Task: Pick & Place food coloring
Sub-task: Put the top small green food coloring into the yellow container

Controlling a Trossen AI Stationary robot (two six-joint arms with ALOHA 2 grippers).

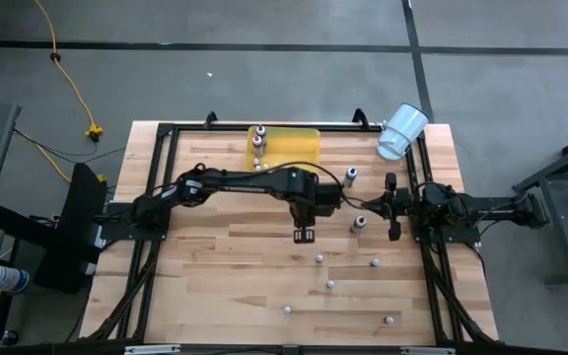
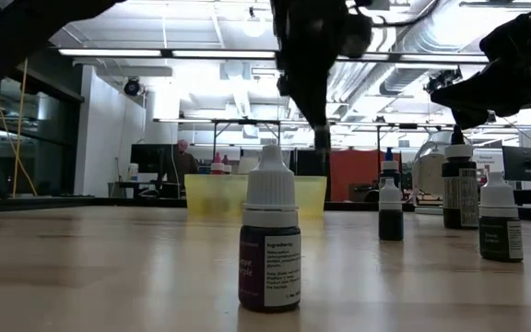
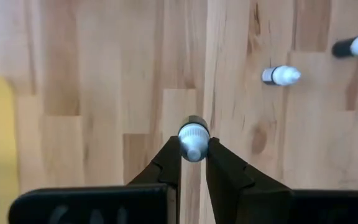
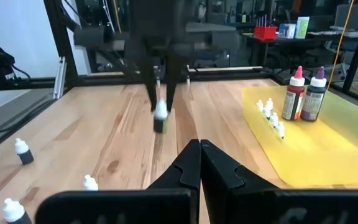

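On the pale wooden table (image 1: 215,286), the translucent yellow rectangular tray (image 1: 299,148) sits at the far edge. The left gripper (image 3: 193,151) is clamped on the white cap of a small dark food-coloring bottle (image 3: 193,134) above mid-table. The right gripper (image 4: 199,163) waits pressed together. That narrow cap hold looks risky: a swing toward the tray could let the bottle slip.

We are seeing small white-capped food coloring bottles (image 1: 330,284) standing scattered upright; one (image 3: 193,135) is hanging pinched by its cap.

Right tool (image 4: 200,163) closed, far tool (image 4: 161,107) apparently pinching bottle (image 4: 160,118), yellow tray (image 4: 328,146)
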